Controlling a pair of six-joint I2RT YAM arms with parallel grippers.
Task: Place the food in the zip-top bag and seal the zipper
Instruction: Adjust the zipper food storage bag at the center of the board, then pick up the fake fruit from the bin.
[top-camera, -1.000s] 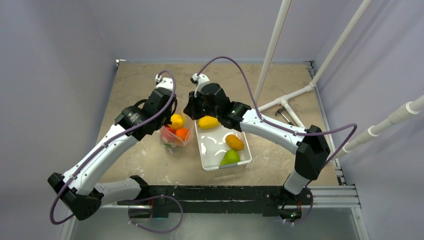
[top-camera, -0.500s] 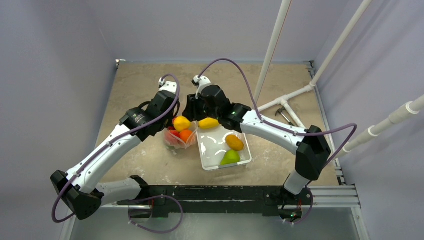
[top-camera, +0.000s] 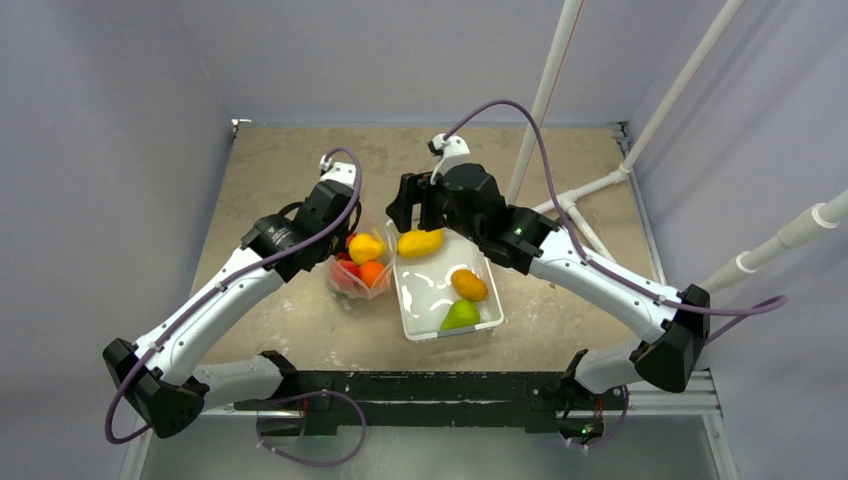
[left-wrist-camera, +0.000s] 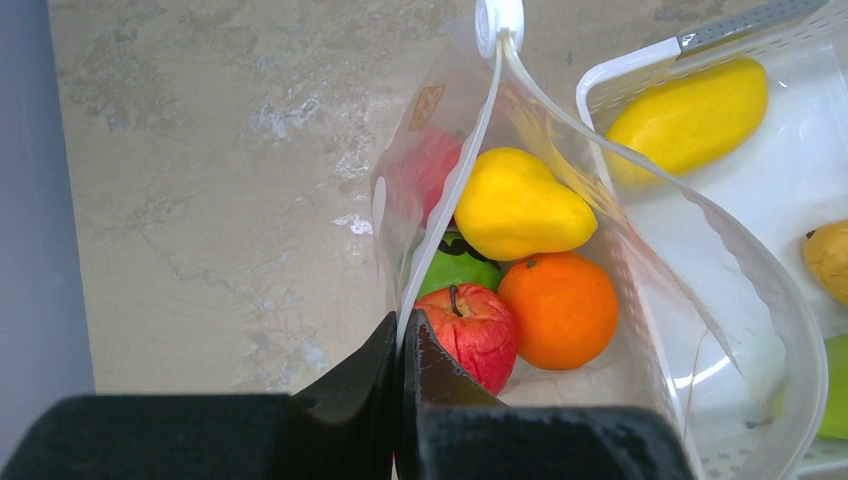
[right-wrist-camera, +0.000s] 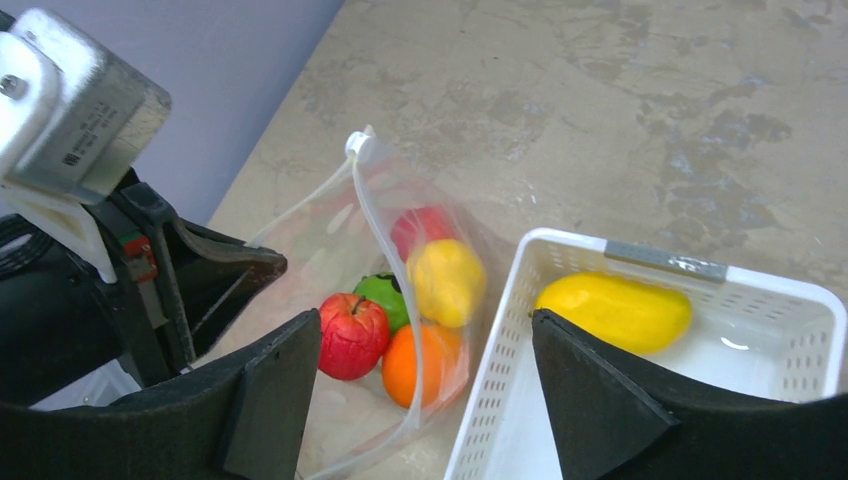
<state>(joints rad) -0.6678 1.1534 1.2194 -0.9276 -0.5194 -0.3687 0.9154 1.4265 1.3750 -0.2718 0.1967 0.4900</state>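
The clear zip-top bag (top-camera: 357, 268) stands open beside the white tray (top-camera: 411, 318). Inside it lie a yellow pear (left-wrist-camera: 518, 205), an orange (left-wrist-camera: 558, 308), a red apple (left-wrist-camera: 472, 328), a green fruit (left-wrist-camera: 455, 270) and another red fruit (left-wrist-camera: 432, 168). My left gripper (left-wrist-camera: 401, 335) is shut on the bag's zipper (left-wrist-camera: 470, 150) and holds that edge up. A little above the bag's mouth and the tray's far end, my right gripper (right-wrist-camera: 425, 325) stands open with nothing in it. The tray holds a yellow mango (top-camera: 420, 242), an orange-yellow fruit (top-camera: 469, 284) and a green one (top-camera: 460, 316).
White plastic pipes (top-camera: 578, 202) and a small metal tool (top-camera: 566, 229) lie on the table at the back right. Purple walls close in the left, back and right sides. The tray touches the bag's right side.
My right gripper has opened and drawn back to the right, towards the tray's far end. The left gripper still pinches the zipper edge.
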